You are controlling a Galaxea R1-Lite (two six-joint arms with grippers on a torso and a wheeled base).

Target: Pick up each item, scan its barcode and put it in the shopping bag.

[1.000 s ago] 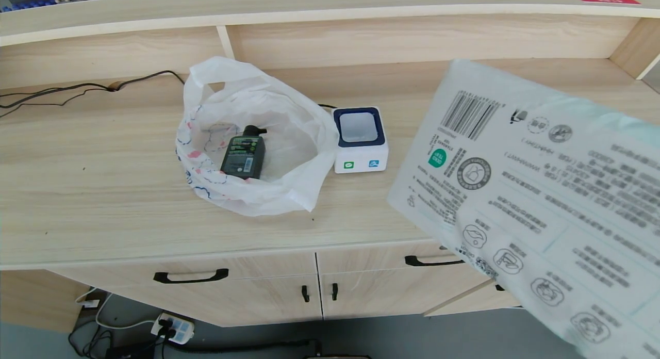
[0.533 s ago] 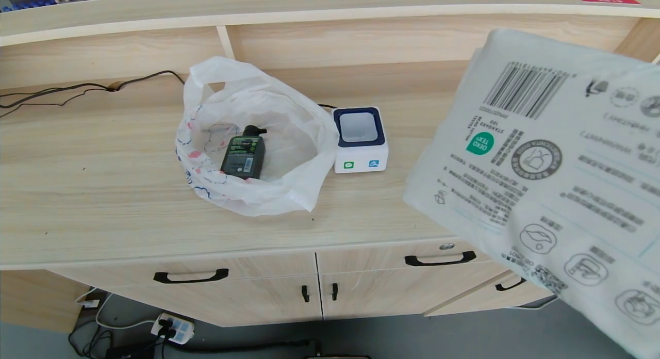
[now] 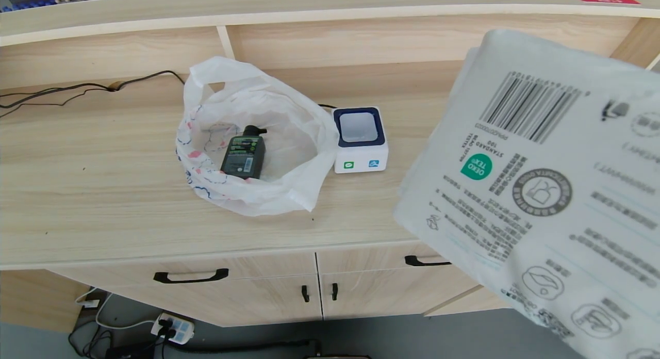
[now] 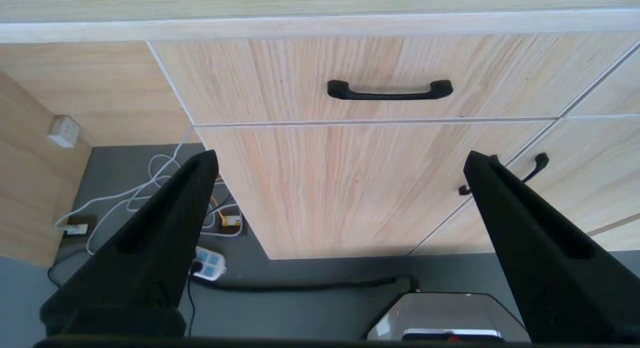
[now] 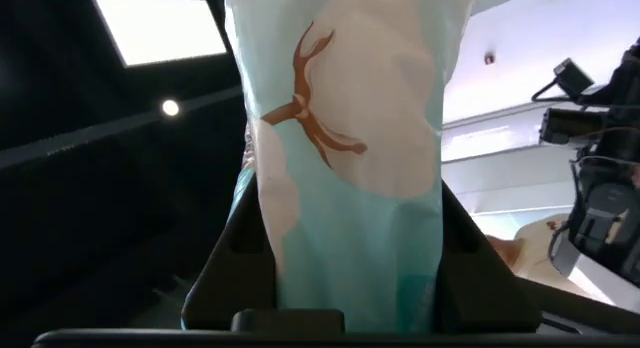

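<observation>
A large white soft package hangs high over the counter's right end, close to the head camera, with its barcode facing the camera. In the right wrist view my right gripper is shut on the package, whose teal and white side carries a brown branch print. The white and blue scanner stands mid-counter, left of the package. Beside it, the white shopping bag lies open with a dark bottle inside. My left gripper is open and holds nothing, low in front of the cabinet drawers.
The wooden counter has a raised shelf wall behind it. Black cables trail along the back left. Drawers with black handles sit under the counter, and a power strip lies on the floor below.
The package rose and swung right toward the camera, then came slightly down and left. The bag, bottle and scanner have not moved.
</observation>
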